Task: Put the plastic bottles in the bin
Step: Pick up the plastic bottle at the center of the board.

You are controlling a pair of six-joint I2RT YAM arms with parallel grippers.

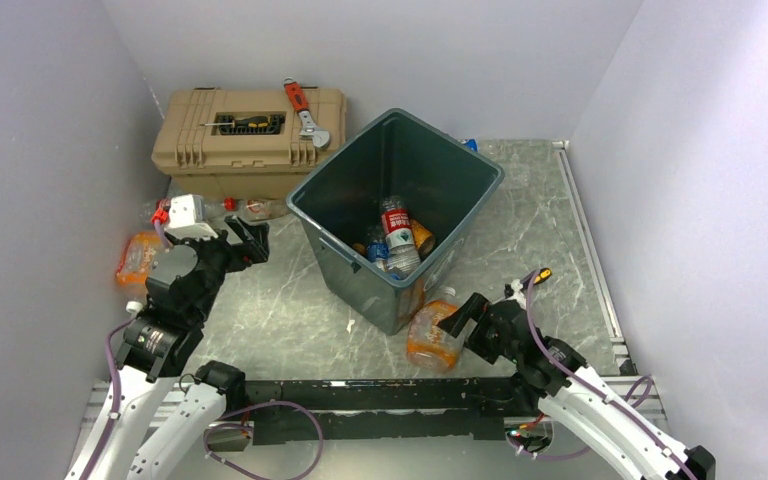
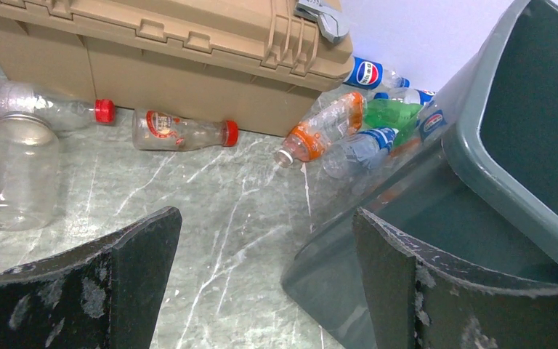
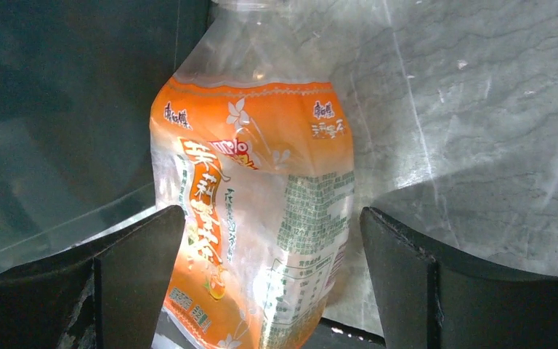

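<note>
Left-edge bottle (image 1: pixel 138 257): orange-wrapped, on the tabletop (image 1: pixel 290 310) at nine o'clock.
Red-capped bottles (image 2: pixel 182 131): lying along the tan toolbox (image 1: pixel 250 150) at eleven o'clock.
Left tool (image 2: pixel 267 214): fingers apart, nothing between them, at nine o'clock of the bin.
Bin (image 1: pixel 355 275): centre of the tabletop, several bottles (image 1: pixel 398 235) lying inside.
Orange-labelled bottle (image 3: pixel 261 182): on the tabletop, just beside the bin's six o'clock corner.
Right tool (image 3: pixel 272 218): fingers apart, one on either side of that bottle; whether they touch it is unclear.
</note>
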